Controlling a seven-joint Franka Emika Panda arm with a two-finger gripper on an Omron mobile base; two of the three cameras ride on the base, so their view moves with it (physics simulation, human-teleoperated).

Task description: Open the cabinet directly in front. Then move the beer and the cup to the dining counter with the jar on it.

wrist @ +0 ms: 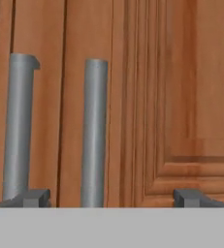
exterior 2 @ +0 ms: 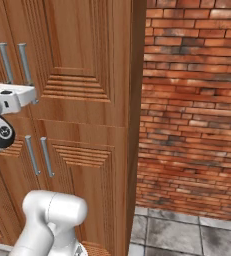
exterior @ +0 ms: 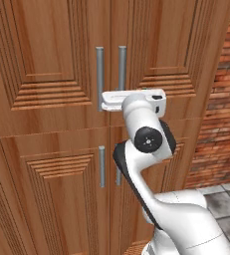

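The end effector (wrist: pixel 111 198) stood wide open and held nothing; in the hand view its two dark finger tips (wrist: pixel 32 197) rose far apart, the left tip at the foot of the left grey bar handle (wrist: pixel 17 128), the right one before the stepped grooves of the right door panel. The right bar handle (wrist: pixel 94 133) stood between the tips, nearer the left one. Whether either tip touched the wood or a handle could not be told from this view.

From the left base view the white hand (exterior: pixel 134 99) reached level toward the cabinet (exterior: pixel 47 60), meeting the lower ends of the two long handles at the seam where the doors met. Both tall doors were shut, flush with one another. Below them sat the lower doors (exterior: pixel 57 199) with their shorter handles, also shut.

In the right base view the hand (exterior 2: pixel 12 97) lay beside the same pair of handles, and the cabinet's side edge met a red brick wall (exterior 2: pixel 192 100) above a grey tiled floor (exterior 2: pixel 187 232).
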